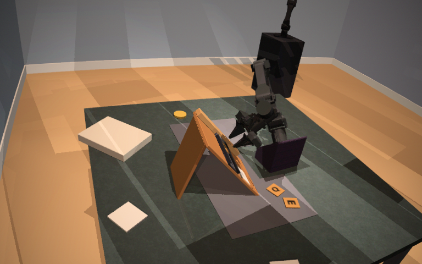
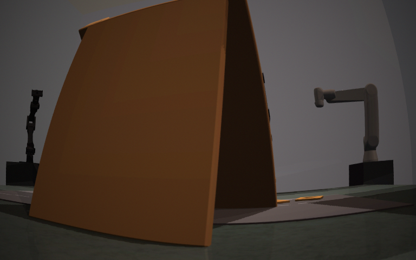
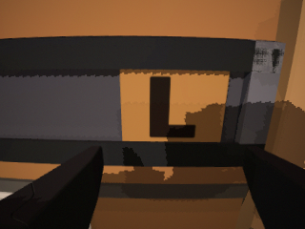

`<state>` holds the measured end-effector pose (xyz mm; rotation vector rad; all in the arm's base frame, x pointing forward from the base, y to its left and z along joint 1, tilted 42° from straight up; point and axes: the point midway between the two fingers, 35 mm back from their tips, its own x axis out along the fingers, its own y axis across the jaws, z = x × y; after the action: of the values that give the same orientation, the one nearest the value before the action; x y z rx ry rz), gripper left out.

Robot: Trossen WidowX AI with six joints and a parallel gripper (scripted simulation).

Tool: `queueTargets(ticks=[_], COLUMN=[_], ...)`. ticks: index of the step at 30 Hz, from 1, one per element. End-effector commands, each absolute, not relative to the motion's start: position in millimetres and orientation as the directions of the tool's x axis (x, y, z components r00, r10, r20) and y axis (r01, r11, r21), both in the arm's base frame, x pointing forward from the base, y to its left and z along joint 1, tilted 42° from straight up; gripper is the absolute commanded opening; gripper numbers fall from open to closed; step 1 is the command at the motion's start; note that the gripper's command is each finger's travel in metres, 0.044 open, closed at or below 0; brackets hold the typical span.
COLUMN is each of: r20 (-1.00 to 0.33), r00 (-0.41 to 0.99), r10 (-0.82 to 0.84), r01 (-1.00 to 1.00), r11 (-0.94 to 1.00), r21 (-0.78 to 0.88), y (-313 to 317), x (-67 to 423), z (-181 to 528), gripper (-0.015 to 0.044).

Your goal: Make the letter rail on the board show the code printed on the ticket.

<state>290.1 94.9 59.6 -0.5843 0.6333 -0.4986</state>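
The orange A-frame board [image 1: 186, 155] [image 2: 137, 122] stands on the grey mat [image 1: 249, 214]. Its dark letter rail [image 1: 228, 154] [image 3: 64, 57] is on the sloped face towards the arm. An orange tile with a black L [image 3: 172, 109] sits inside the rail, close to the grey end piece [image 3: 267, 64]. My gripper [image 1: 232, 141] [image 3: 173, 156] is open just in front of the rail, its fingers standing apart on either side of the L tile and clear of it. The Q tile [image 1: 275, 189] and the E tile [image 1: 291, 202] lie flat on the mat near the board's low end. The exterior view shows only the board's back.
A dark purple box [image 1: 281, 154] stands right beside the arm. A beige box [image 1: 115, 137] lies at the left, a small white slab [image 1: 127, 215] at the front left, and a yellow disc [image 1: 179, 114] behind the board. The counter's front edge is near.
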Motion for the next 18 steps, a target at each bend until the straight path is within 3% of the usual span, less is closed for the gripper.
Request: queueTargets(ticks=[1, 18], r20=[-0.395, -0.396], r00=[0.704, 0.704], r10=[-0.590, -0.590], r01=[0.258, 0.257], r11=[0.731, 0.731], r21=[-0.632, -0.632], y=[97.2, 101.1], x=[289.3, 285.7], z=[61.9, 64.9], gripper=[0.0295, 0.0295])
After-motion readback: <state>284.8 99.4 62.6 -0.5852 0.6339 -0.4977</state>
